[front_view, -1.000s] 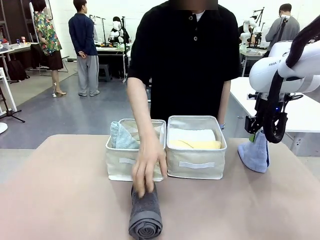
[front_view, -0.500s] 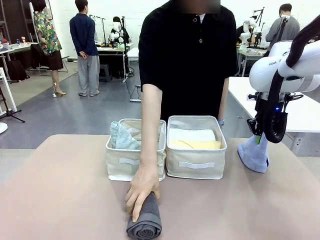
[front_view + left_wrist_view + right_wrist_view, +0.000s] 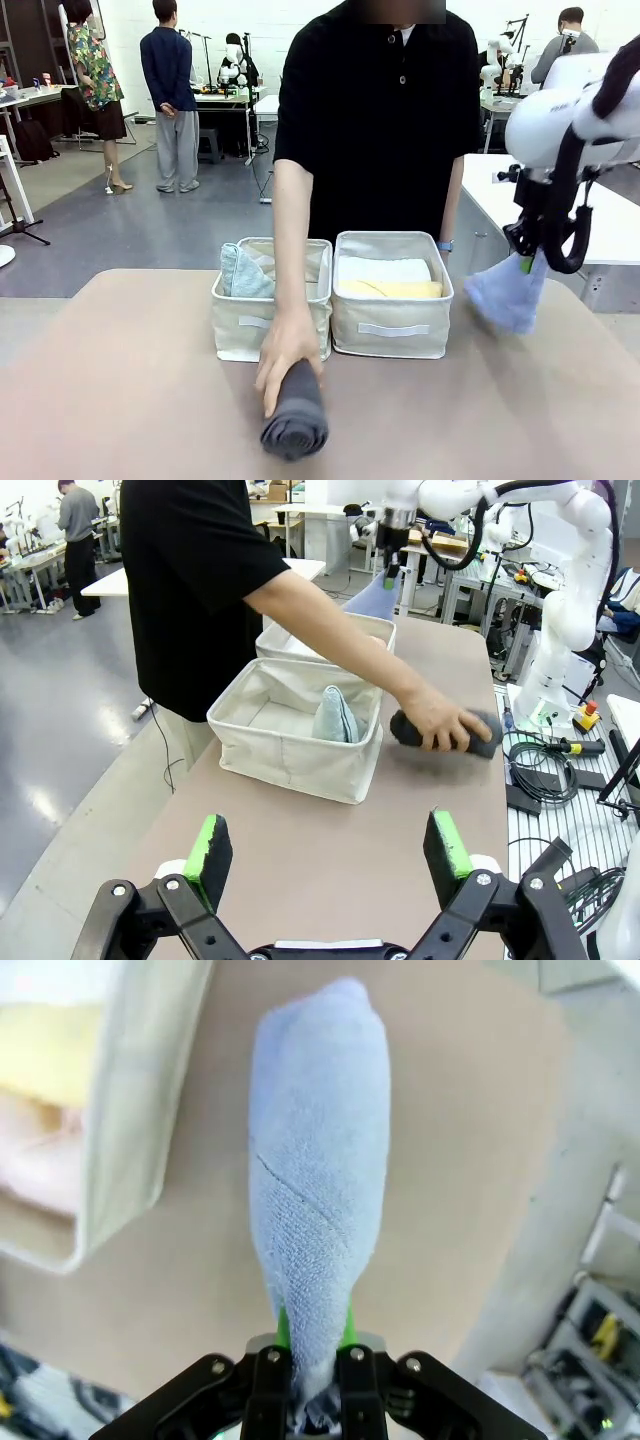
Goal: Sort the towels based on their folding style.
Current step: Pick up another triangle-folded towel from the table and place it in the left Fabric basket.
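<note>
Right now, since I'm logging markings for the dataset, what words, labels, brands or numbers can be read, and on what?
No text can be read.
Left bin: left white strip, blank.
Right bin: right white strip, blank.
Right arm housing: any print too blurred to read.
The periwinkle towel in the right gripper: no tag showing.

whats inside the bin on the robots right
The right bin holds a white towel at the back and a yellow towel in front of it. The bin's front wall covers their lower parts and anything beneath them.
</note>
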Controlling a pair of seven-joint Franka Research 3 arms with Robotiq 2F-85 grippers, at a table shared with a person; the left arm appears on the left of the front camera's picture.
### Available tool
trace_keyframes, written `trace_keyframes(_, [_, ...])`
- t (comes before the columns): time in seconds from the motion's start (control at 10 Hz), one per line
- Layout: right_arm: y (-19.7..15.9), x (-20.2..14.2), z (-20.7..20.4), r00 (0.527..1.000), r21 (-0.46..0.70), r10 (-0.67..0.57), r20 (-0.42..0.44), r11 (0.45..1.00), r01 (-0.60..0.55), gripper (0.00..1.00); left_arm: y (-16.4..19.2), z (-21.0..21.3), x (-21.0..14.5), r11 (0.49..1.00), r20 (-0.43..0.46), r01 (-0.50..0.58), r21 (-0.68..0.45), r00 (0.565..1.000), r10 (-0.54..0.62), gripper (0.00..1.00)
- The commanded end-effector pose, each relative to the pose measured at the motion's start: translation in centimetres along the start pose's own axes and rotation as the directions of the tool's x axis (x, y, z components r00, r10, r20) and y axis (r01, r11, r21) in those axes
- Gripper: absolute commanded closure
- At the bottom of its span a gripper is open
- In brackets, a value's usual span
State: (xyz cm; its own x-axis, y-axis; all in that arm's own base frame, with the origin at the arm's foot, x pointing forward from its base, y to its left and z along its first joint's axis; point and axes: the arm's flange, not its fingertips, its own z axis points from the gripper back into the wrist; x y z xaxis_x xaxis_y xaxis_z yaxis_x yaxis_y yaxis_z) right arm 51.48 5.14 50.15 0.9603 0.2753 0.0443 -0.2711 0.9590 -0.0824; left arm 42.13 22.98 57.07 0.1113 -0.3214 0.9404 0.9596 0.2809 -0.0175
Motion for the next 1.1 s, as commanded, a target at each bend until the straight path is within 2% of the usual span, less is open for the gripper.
trace_keyframes(0.0, [1.4,-6.2,6.3,0.991,-0.054,0.112,0.067,0.993,-0.109,0.85,-0.2,-0.1,0.1,1.0,0.005,0.004,0.013,1.0,-0.004,0.0])
trace_keyframes(0.1, [2.1,-8.3,8.9,0.986,-0.076,0.122,0.111,0.991,-0.114,0.85,-0.2,-0.1,0.1,1.0,0.005,0.004,0.013,1.0,-0.004,0.0])
trace_keyframes(0.2, [3.2,-10.2,11.1,0.975,-0.077,0.179,0.135,0.982,-0.17,0.85,-0.2,-0.1,0.1,1.0,0.005,0.004,0.013,1.0,-0.004,0.0])
trace_keyframes(0.4, [3.8,-12.2,12.6,0.952,-0.03,0.269,0.146,0.963,-0.267,0.85,-0.2,-0.1,0.1,1.0,0.005,0.004,0.013,1.0,-0.004,0.0])
trace_keyframes(0.6, [1.4,-13.4,11.9,0.96,-0.011,0.23,0.159,0.973,-0.231,0.85,-0.2,-0.1,0.1,1.0,0.005,0.004,0.013,1.0,-0.004,0.0])
trace_keyframes(0.7, [-0.6,-15.0,11.2,0.971,-0.033,0.196,0.135,0.981,-0.193,0.85,-0.2,-0.1,0.1,1.0,0.005,0.004,0.013,1.0,-0.004,0.0])
trace_keyframes(0.8, [-2.3,-17.9,10.9,0.973,-0.05,0.158,0.166,0.987,-0.152,0.85,-0.2,-0.1,0.1,1.0,0.005,0.004,0.013,1.0,-0.004,0.0])
trace_keyframes(1.0, [-4.5,-23.5,10.9,0.949,-0.039,0.098,0.299,0.995,-0.09,0.85,-0.2,-0.1,0.1,1.0,0.005,0.004,0.013,1.0,-0.004,0.0])
